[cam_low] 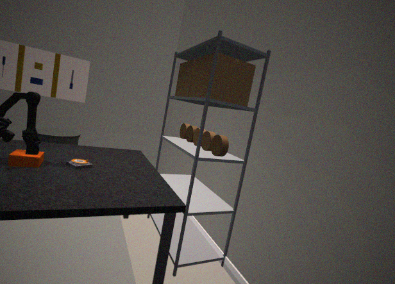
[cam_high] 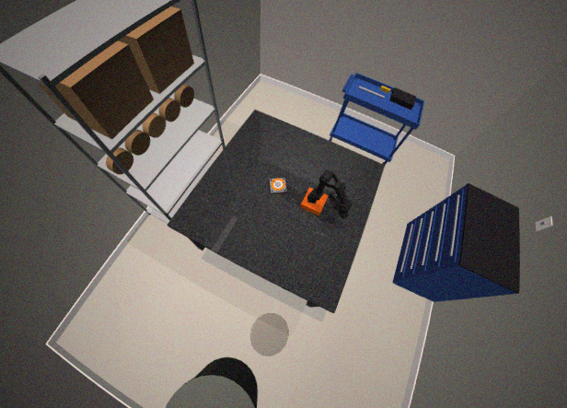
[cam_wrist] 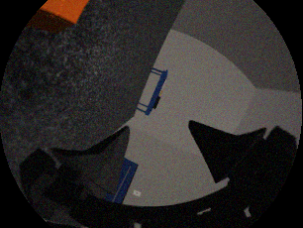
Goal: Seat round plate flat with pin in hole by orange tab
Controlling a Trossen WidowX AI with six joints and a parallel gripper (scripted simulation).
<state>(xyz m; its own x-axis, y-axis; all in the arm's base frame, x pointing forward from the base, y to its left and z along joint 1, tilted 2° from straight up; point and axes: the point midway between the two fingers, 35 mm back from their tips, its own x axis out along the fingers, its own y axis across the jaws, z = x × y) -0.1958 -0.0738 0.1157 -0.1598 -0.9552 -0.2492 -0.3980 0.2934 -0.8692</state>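
Observation:
The round orange plate (cam_high: 278,184) (cam_low: 79,161), with a pale centre, sits on a square grey base (cam_high: 272,191) (cam_low: 87,165) on the dark table. It is too small to make out the pin, the hole or the plate's tilt; in the exterior view a small orange bump shows at its right edge, perhaps the tab. My gripper (cam_high: 343,212) (cam_wrist: 159,126) is open, with nothing between its fingers. It is well away from the plate, on the far side of the arm's orange mounting block, and nothing of mine touches the plate. The plate is outside the wrist view.
The orange mounting block (cam_high: 315,201) (cam_low: 25,159) (cam_wrist: 66,10) stands between the gripper and the plate. A shelf rack with boxes (cam_high: 110,90) (cam_low: 218,79) stands beside the table (cam_high: 258,139) (cam_low: 112,186). A blue cart (cam_high: 364,136) and a blue drawer cabinet (cam_high: 433,240) stand off the table.

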